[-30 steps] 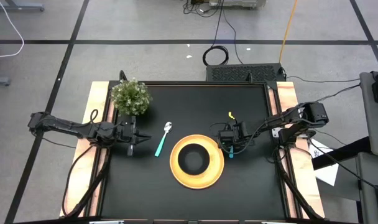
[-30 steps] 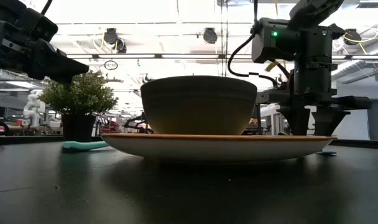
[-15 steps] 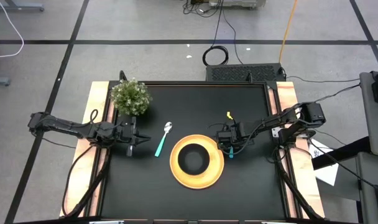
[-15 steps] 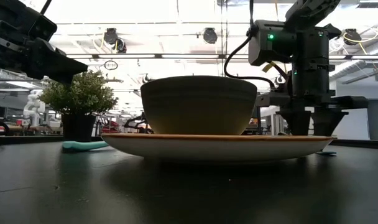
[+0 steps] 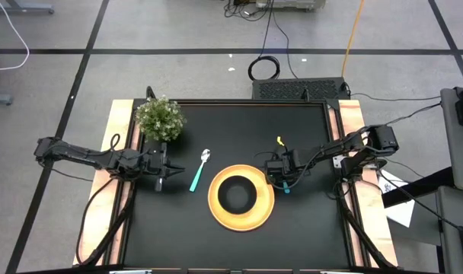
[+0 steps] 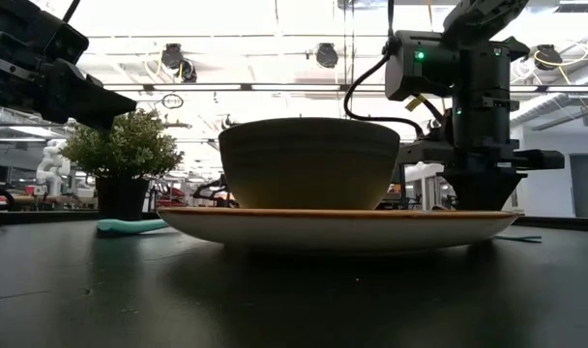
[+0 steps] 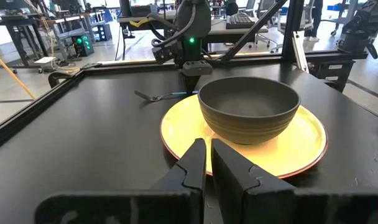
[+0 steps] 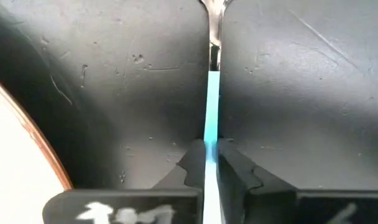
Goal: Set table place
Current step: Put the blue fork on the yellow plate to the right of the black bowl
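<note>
The black table (image 5: 231,122) bears a plant (image 5: 161,118) and yellow plate (image 5: 241,215).

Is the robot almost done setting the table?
Nearly. The black bowl sits on the yellow plate, and the spoon lies to its left. The right gripper is shut on the fork, low at the plate's right. Only releasing it remains; the left gripper waits.

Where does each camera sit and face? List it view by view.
High view: overhead, straight down on the matte black table; both arms show.
Low view: tabletop level, facing the black bowl on the round yellow plate; right arm behind.
Left wrist view: past the shut left hand toward the bowl.
Right wrist view: down at the teal-handled fork in the right hand.
Shared: low and left wrist views both show the bowl.
</note>
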`<state>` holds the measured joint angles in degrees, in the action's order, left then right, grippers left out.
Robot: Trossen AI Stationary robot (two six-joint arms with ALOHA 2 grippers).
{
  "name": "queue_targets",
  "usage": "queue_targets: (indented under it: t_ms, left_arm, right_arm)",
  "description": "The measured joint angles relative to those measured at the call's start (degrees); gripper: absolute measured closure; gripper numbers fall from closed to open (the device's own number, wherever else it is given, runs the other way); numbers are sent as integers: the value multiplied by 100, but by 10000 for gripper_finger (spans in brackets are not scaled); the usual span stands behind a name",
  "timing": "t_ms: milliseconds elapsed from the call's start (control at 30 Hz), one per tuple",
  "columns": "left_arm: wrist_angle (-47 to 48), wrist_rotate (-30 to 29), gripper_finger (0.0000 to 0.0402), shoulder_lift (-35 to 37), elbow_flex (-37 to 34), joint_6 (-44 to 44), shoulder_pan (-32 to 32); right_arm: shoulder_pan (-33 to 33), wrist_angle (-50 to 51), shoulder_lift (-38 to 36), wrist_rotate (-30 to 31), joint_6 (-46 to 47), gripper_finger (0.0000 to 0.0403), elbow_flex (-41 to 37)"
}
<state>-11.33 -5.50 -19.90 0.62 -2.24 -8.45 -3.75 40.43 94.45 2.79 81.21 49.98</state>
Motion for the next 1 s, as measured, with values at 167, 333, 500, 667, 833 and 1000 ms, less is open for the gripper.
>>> queue_targets:
  t_ms: [167, 333, 500, 667, 833, 1000]
  left_arm:
    - [0, 0, 371, 0, 0, 38, 0]
    - [0, 2, 371, -2, 0, 100, 2]
    - [-3, 2, 371, 0, 0, 156, 2]
    - [-66, 2, 371, 0, 0, 173, 2]
    - [-114, 2, 371, -2, 0, 175, 0]
    - [-111, 2, 371, -1, 0, 241, 2]
  right_arm:
    - [0, 4, 0, 28, -110, 393, 0]
    - [-9, -31, -150, 164, -265, 397, -4]
    - [-64, -24, -523, 488, -267, 399, -42]
    - [-127, 52, -926, 679, -262, 400, -33]
    - [-158, 33, -1227, 776, -263, 400, -15]
    - [-215, 42, -1409, 773, -258, 400, -17]
